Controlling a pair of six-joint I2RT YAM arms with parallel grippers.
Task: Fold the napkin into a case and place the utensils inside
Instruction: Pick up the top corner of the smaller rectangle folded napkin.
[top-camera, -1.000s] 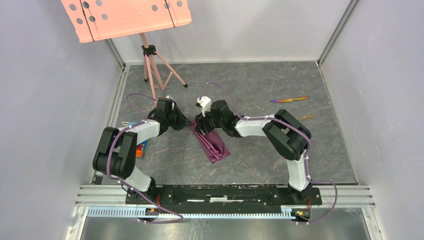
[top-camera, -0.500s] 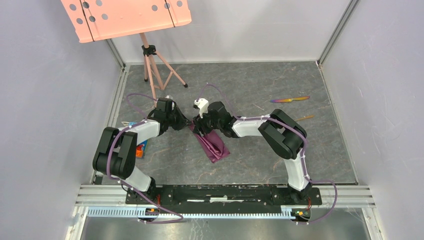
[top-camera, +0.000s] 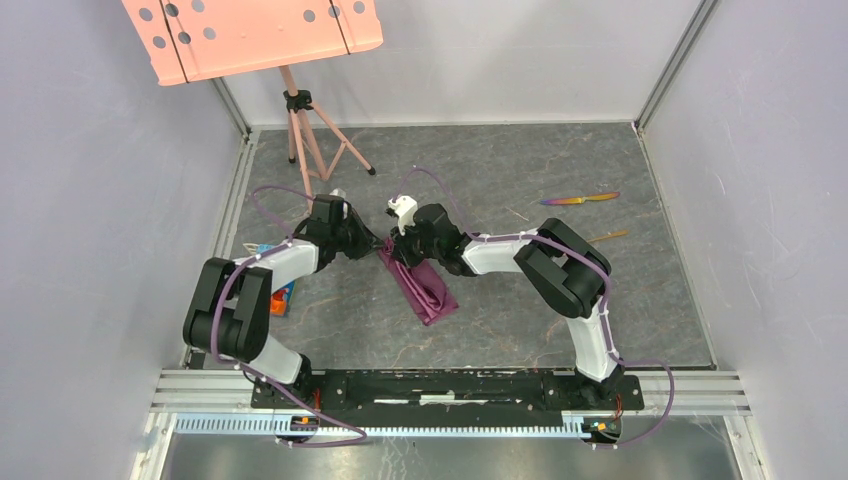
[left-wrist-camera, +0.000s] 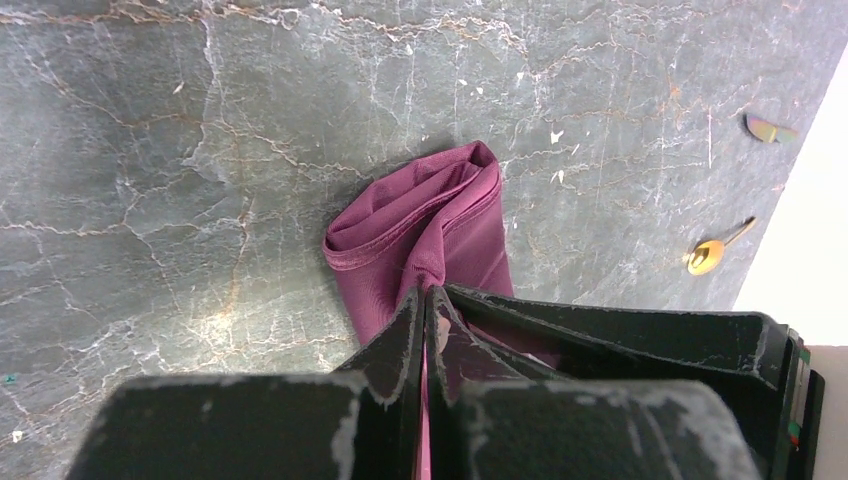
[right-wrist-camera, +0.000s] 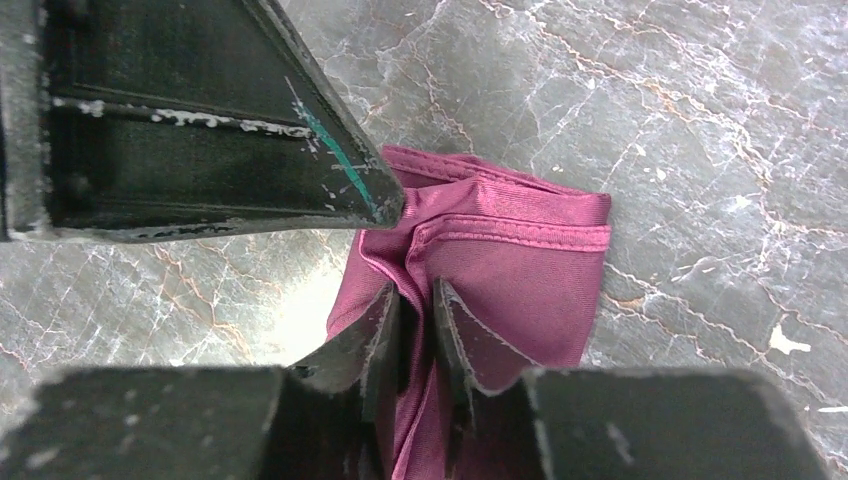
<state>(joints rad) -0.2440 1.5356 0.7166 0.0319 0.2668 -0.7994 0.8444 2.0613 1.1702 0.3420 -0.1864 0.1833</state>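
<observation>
Now my right gripper (right-wrist-camera: 412, 290) has drawn its jaws in from the wide stance of a second ago to a narrow slot, and a raised ridge of the napkin (right-wrist-camera: 500, 250) sits pinched in it. That arm has also edged a little toward my left side, so both wrists crowd the napkin's far end. My left gripper (left-wrist-camera: 425, 295) has not changed: its jaws are pressed together with a thin line of purple cloth caught between them.

The napkin lies where it did, a narrow oblong bundle slanting across the middle of the table (top-camera: 500, 160). Its near end is free and its far end is under my two grippers. The cloth is plum-purple and thin, with a faint sheen, soft rolled folds and a stitched hem along one edge. The table is a grey, stone-like slab veined with pale and rusty cracks.

Well apart to the right lie the gold spoon (left-wrist-camera: 706, 256), with its round bowl and thin handle, and beyond it the flat, rainbow-tinted knife (top-camera: 580, 199), both outside the cloth.
</observation>
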